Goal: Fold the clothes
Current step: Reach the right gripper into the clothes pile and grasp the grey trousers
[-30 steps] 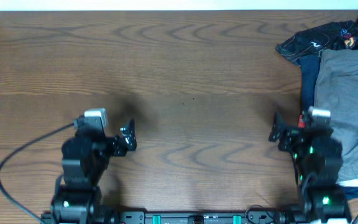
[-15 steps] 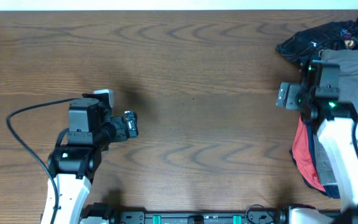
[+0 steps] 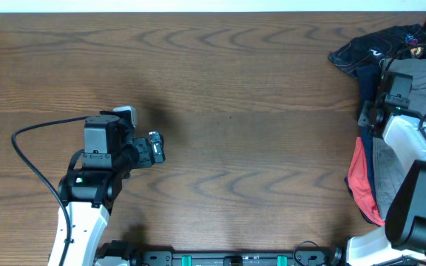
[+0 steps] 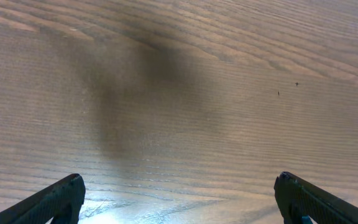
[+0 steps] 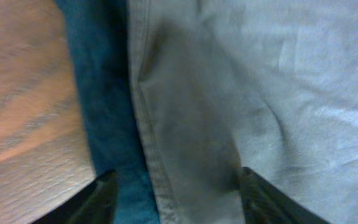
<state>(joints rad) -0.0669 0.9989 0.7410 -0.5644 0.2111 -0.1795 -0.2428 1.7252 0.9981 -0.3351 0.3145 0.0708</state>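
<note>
Holding the left gripper released, its two fingers spread wide over bare wood of the table, well apart from the grey shorts and off to their left, grasping nothing. Closing the right gripper, fingers still parted directly above the left part of the grey shorts, straddling a stitched seam running along that edge. Hanging one dark fingertip over the navy garment lying just beside and under the shorts' left edge, and the other over plain grey cloth. Grasping nothing there either; not possible to tell whether the tips are touching the fabric. Showing, at the near left corner of the shorts, the red garment poking out from beneath them alongside a navy strip. Resting the shorts on top of these, grey cloth lying smooth with a few soft creases and passing under the right arm's wrist. Ending, just beyond the far edge of the shorts and touching them, with the black printed garment lying crumpled.
</note>
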